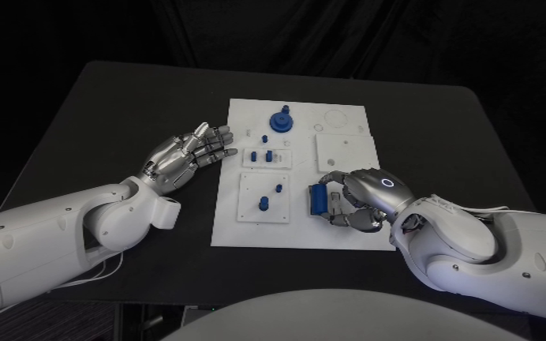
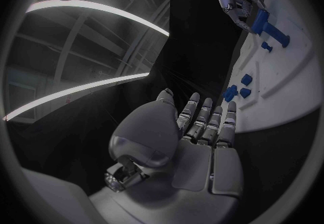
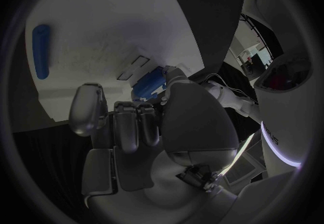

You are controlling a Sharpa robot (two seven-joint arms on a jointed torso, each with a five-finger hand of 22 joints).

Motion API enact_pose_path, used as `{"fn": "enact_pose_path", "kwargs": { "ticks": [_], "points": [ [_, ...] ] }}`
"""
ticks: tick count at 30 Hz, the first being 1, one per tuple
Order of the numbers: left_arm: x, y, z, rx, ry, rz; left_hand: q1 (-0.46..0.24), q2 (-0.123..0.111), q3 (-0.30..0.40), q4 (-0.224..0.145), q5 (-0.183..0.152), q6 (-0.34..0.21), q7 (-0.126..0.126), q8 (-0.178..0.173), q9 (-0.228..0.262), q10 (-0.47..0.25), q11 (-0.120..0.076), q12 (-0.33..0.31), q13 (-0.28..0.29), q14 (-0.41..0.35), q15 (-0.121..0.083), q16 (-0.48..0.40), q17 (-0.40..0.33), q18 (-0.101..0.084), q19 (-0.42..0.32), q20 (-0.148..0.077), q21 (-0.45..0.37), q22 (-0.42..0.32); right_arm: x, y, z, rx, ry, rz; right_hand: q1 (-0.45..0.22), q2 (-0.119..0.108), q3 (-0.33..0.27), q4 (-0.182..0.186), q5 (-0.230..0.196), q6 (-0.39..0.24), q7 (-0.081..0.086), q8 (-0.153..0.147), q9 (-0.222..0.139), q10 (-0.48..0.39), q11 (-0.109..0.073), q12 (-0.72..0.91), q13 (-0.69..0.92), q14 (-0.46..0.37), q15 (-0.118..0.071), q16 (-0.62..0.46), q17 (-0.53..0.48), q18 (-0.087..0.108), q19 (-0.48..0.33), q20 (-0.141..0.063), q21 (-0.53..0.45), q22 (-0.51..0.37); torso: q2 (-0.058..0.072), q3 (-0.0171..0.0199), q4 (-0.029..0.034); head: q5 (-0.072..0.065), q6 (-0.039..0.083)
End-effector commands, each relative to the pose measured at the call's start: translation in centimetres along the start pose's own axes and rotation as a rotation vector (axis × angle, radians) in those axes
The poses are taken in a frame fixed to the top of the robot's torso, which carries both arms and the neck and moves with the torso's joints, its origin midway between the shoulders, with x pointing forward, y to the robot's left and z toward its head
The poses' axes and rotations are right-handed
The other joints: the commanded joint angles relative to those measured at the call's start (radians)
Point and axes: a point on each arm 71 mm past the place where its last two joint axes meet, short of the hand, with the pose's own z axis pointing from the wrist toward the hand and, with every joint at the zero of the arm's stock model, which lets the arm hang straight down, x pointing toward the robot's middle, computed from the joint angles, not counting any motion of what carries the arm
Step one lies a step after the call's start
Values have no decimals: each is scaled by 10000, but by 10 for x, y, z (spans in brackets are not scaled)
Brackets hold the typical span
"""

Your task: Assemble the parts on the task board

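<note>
The white task board [image 1: 262, 234] lies mid-table. My right hand [image 1: 355, 199] curls over its near right part and grips a blue block [image 1: 317, 198]; whether the block is lifted off the board I cannot tell. The right wrist view shows the block [image 3: 150, 86] held between thumb and fingers [image 3: 128, 119], with a blue peg [image 3: 42, 51] standing on the board [image 3: 101, 24]. My left hand [image 1: 189, 155] hovers open just off the board's left edge, fingers spread toward it. A round blue part with a knob [image 1: 281, 122] stands at the far side.
Small blue pegs [image 1: 260, 155] stand in a raised plate near the left hand, and two more blue pieces [image 1: 265, 202] sit in the plate nearer me. In the left wrist view, the left hand [image 2: 199, 127] lies beside the board [image 2: 290, 94], with the right hand [image 2: 236, 0] beyond.
</note>
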Motion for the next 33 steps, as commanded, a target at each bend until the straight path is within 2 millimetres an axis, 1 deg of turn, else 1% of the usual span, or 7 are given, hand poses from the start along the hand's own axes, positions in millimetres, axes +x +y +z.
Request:
{"fn": "enact_pose_path", "kwargs": {
  "ticks": [1,5,10,17,28,31,33],
  "points": [
    [2,0,0,60,159,-102,106,-6,47,-3,55,22,704,40,10,18,38,69,15,-17,82,52,11,-143,7,17,42,15,3,-3,0,395,290,-194,89,-177,-183,19,-656,-177,-1,-156,-223,1061,62,28,2633,925,54,-31,2160,197,-18,-9,-83,1545,-6,4,-12,14,1],
    [2,0,0,57,160,-103,106,-6,47,-3,55,22,704,40,10,18,38,69,15,-17,82,52,11,-143,7,17,42,15,3,-2,0,371,282,-183,-92,-476,-475,57,-1590,-295,11,-308,-457,1061,74,28,2633,919,64,-41,2139,200,-24,0,-114,1540,-14,10,2,7,1],
    [2,0,0,51,163,-105,108,-5,56,-4,58,27,712,43,11,20,46,66,14,-20,89,57,11,-150,15,17,47,23,2,-1,0,305,102,-83,-373,-1217,-1081,99,-2495,-1140,-52,-942,-876,1061,27,28,2633,906,30,-62,2091,211,-36,-23,-166,1530,-12,12,6,13,1],
    [2,1,0,53,167,-108,108,-5,56,-4,58,27,712,43,11,20,46,66,14,-20,89,57,11,-150,15,17,47,23,0,0,0,185,-206,89,-253,-1414,-1247,106,-2685,-1932,-185,-1507,-1151,1061,-75,28,2633,859,-49,-140,1927,251,-107,-82,-367,1477,-12,2,-1,40,1],
    [1,0,0,66,162,-110,111,-4,65,-5,63,28,719,46,12,25,53,70,14,-20,95,66,12,-158,16,17,48,18,-10,-2,-6,-115,-1106,522,-121,-1062,-954,93,-2530,-1481,-217,-1026,-1089,1061,-124,28,2633,885,-103,-102,2011,228,-66,-145,-280,1506,-13,4,3,42,1],
    [1,0,-1,67,152,-104,111,-4,65,-5,63,28,719,46,12,25,53,70,14,-20,95,66,12,-158,16,17,48,18,-14,-5,-11,-1,-1225,761,-248,-827,-787,93,-2485,-1087,-214,-695,-1029,1061,-123,28,2633,894,-102,-92,2034,209,-24,-149,-191,1531,-15,8,4,44,1],
    [1,0,-1,66,148,-101,111,-4,65,-5,63,28,719,46,12,25,53,70,14,-20,95,66,12,-158,16,17,48,18,-18,-7,-13,142,-1251,962,-361,-382,-493,74,-2385,-490,-151,-297,-945,1061,-89,28,2633,925,-86,-44,2137,180,40,-143,-60,1567,-17,6,3,41,1]
  ]
}}
